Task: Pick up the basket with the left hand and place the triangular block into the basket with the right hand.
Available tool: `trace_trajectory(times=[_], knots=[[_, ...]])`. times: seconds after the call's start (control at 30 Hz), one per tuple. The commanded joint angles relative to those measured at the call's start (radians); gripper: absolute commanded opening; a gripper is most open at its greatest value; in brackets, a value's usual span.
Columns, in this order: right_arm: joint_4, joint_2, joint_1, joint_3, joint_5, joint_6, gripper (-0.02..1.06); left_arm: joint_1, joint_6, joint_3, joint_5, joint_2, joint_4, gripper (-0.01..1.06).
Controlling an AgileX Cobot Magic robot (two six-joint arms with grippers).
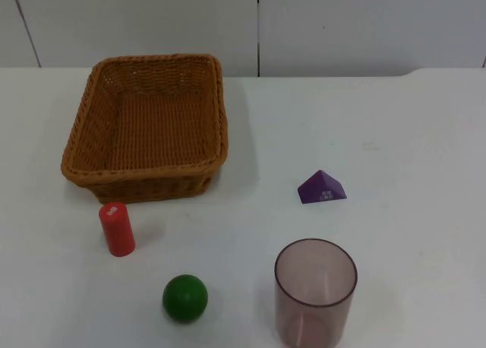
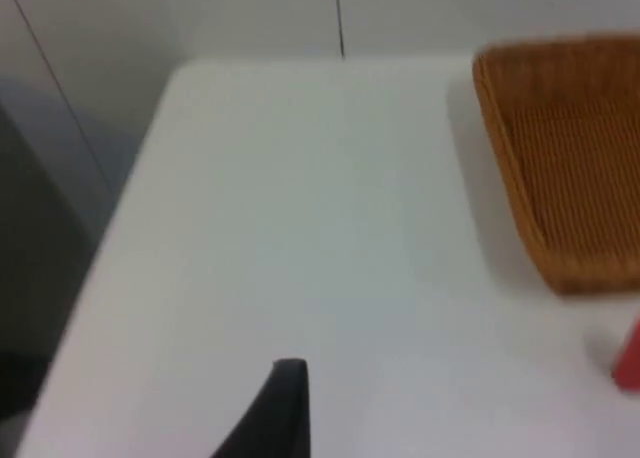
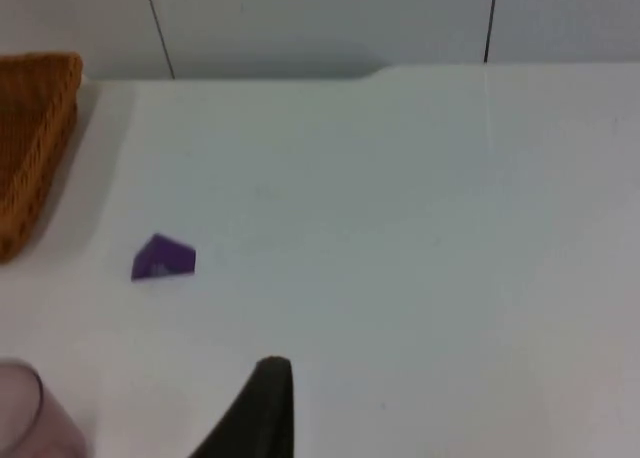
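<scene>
A brown wicker basket (image 1: 144,172) stands empty at the back left of the table. The purple triangular block (image 1: 322,188) lies on the table to its right, apart from it. In the left wrist view my left gripper (image 2: 285,408) hovers over bare table some way off the basket (image 2: 505,168). In the right wrist view my right gripper (image 3: 262,403) is over bare table, well away from the purple block (image 3: 163,259), with the basket's corner (image 3: 35,138) beyond it. Neither gripper holds anything I can see.
A red cylinder (image 1: 116,229) stands just in front of the basket. A green ball (image 1: 184,297) and a translucent brownish cup (image 1: 315,291) sit near the front edge. The grey partition wall closes off the table's far side.
</scene>
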Motion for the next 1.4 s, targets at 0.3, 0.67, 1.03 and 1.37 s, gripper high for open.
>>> trace_trajectory(times=[0.3, 0.67, 1.03, 1.37], knots=[[-0.041, 0.380, -0.001, -0.254, -0.179, 0.003, 1.05, -0.005, -0.039, -0.264, -0.230, 0.518, -0.053, 1.05], [-0.049, 0.720, -0.001, -0.399, -0.342, 0.003, 1.05, -0.005, -0.037, -0.385, -0.308, 0.821, -0.141, 1.05], [-0.036, 0.800, -0.001, -0.410, -0.360, -0.004, 1.05, -0.005, -0.018, -0.385, -0.429, 1.068, -0.163, 1.05], [-0.032, 0.800, -0.001, -0.410, -0.362, -0.004, 1.05, -0.006, 0.047, -0.440, -0.535, 1.336, -0.255, 1.05]])
